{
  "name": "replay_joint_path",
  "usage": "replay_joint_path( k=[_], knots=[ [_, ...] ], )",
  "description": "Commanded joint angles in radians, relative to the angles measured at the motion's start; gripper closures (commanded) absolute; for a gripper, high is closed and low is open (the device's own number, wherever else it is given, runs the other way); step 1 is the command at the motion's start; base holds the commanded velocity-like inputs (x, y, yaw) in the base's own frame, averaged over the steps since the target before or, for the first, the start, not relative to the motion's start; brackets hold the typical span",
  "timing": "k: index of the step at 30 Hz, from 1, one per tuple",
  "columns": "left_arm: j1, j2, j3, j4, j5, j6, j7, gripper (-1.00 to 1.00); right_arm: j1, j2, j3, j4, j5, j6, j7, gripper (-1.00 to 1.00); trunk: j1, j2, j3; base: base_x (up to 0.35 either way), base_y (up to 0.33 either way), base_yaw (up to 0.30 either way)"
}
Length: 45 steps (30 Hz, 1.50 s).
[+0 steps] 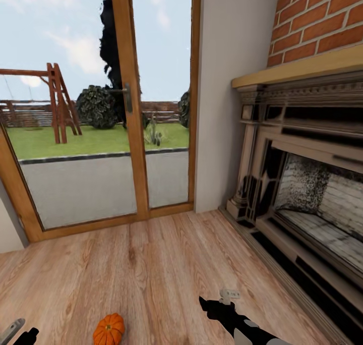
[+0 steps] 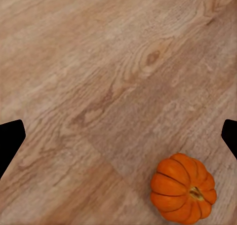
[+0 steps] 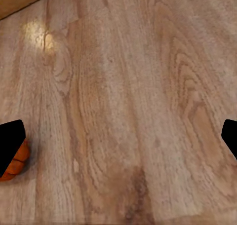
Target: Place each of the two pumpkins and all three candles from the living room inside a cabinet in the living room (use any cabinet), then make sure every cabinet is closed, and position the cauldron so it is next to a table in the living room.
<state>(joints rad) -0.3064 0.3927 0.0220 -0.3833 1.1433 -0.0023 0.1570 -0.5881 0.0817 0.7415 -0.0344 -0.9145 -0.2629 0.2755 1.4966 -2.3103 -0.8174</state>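
One ribbed orange pumpkin with a short stem lies on the wooden floor at the near edge of the head view. My left gripper is low at its left, and my right gripper hovers to its right; both are apart from it. In the left wrist view the pumpkin sits off to one side of the open left gripper. In the right wrist view the right gripper is open and empty, and the pumpkin peeks from behind one black finger. The candles, cabinet, cauldron and table are out of view.
A stone-coloured fireplace surround with a brick wall above runs along the right. Ahead is a wood-framed glass door onto a garden, with a white wall section beside it. Wooden floor stretches between them.
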Motion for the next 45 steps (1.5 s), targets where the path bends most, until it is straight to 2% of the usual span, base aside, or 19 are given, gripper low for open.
replay_joint_path(
  k=[1,4,6,8,10,12,15,17,18,22,23,25,28,30,33,36,38,41,45],
  knots=[
    [0.000,0.000,0.000,-0.002,0.007,0.000,0.004,-1.00,-0.001,0.000,0.004,0.002,-0.014,0.001,0.051,-1.00,0.004,-0.008,-0.004,0.000,0.000,0.000],
    [0.000,0.000,-0.001,-0.003,0.007,0.001,0.004,-1.00,-0.001,0.000,-0.001,0.001,-0.021,0.050,0.174,-1.00,0.015,-0.029,-0.014,0.000,0.000,0.000],
    [0.000,0.000,-0.003,-0.005,0.007,0.001,0.004,-1.00,-0.003,0.000,-0.003,-0.025,-0.024,0.133,0.209,-1.00,0.023,-0.043,-0.020,0.000,0.000,0.000],
    [0.000,0.001,-0.006,-0.006,0.007,0.001,0.004,-1.00,-0.005,-0.004,-0.012,-0.157,-0.029,0.238,0.216,-1.00,0.031,-0.057,-0.026,0.000,0.000,0.000],
    [0.000,0.001,-0.007,-0.006,0.006,0.001,0.004,-1.00,-0.005,-0.008,-0.054,-0.300,-0.035,0.328,0.182,-1.00,0.038,-0.071,-0.032,0.000,0.000,0.000],
    [0.000,0.001,-0.008,-0.007,0.007,0.001,0.004,-1.00,-0.005,-0.014,-0.119,-0.440,-0.036,0.421,0.112,-1.00,0.046,-0.085,-0.039,0.000,0.000,0.000],
    [0.000,0.002,-0.008,-0.012,0.007,0.001,0.004,-1.00,-0.005,-0.020,-0.200,-0.561,-0.030,0.501,0.002,-1.00,0.057,-0.106,-0.048,0.000,0.000,0.000],
    [0.000,0.002,-0.008,-0.013,0.007,0.001,0.004,-1.00,-0.006,-0.021,-0.216,-0.592,-0.026,0.521,-0.049,-1.00,0.065,-0.120,-0.054,0.000,0.000,0.000],
    [0.000,0.002,-0.009,-0.013,0.007,0.001,0.004,-1.00,-0.007,-0.020,-0.223,-0.608,-0.021,0.531,-0.107,-1.00,0.069,-0.127,-0.058,0.000,0.000,0.000],
    [0.000,0.000,-0.023,-0.015,0.006,0.001,0.005,-1.00,-0.008,-0.019,-0.228,-0.625,-0.013,0.538,-0.205,-1.00,0.084,-0.155,-0.070,0.000,0.000,0.000],
    [0.000,0.000,-0.029,-0.016,0.006,0.001,0.005,-1.00,-0.008,-0.018,-0.228,-0.626,-0.011,0.538,-0.211,-1.00,0.088,-0.162,-0.073,0.000,0.000,0.000],
    [0.000,0.001,-0.063,-0.036,0.006,0.006,0.006,-1.00,-0.009,-0.018,-0.228,-0.629,0.016,0.537,-0.227,-1.00,0.096,-0.176,-0.079,0.000,0.000,0.000],
    [0.000,0.002,-0.083,-0.095,0.006,0.038,0.006,-1.00,-0.009,-0.017,-0.228,-0.630,0.033,0.536,-0.231,-1.00,0.100,-0.183,-0.083,0.000,0.000,0.000],
    [0.000,0.006,-0.097,-0.152,0.006,0.102,0.007,-1.00,-0.009,-0.017,-0.229,-0.630,0.036,0.536,-0.232,-1.00,0.100,-0.183,-0.083,0.000,0.000,0.000],
    [0.000,0.019,-0.100,-0.258,0.004,0.245,0.016,-1.00,-0.009,-0.018,-0.230,-0.630,0.038,0.536,-0.232,-1.00,0.100,-0.183,-0.083,0.000,0.000,0.000],
    [-0.004,0.061,-0.097,-0.333,0.008,0.368,0.018,-1.00,-0.009,-0.019,-0.232,-0.631,0.038,0.535,-0.231,-1.00,0.100,-0.183,-0.083,0.000,0.000,0.000],
    [-0.012,0.080,-0.096,-0.344,0.010,0.405,0.019,-1.00,-0.009,-0.020,-0.234,-0.631,0.037,0.535,-0.230,-1.00,0.100,-0.183,-0.083,0.000,0.000,0.000],
    [-0.060,0.107,-0.096,-0.351,0.011,0.464,0.022,-1.00,-0.009,-0.020,-0.235,-0.632,0.037,0.535,-0.230,-1.00,0.104,-0.190,-0.093,0.000,0.000,0.000],
    [-0.092,0.109,-0.097,-0.325,0.008,0.502,0.027,-1.00,-0.009,-0.020,-0.235,-0.652,0.037,0.538,-0.231,-1.00,0.105,-0.190,-0.097,0.000,0.000,0.000]
  ],
)
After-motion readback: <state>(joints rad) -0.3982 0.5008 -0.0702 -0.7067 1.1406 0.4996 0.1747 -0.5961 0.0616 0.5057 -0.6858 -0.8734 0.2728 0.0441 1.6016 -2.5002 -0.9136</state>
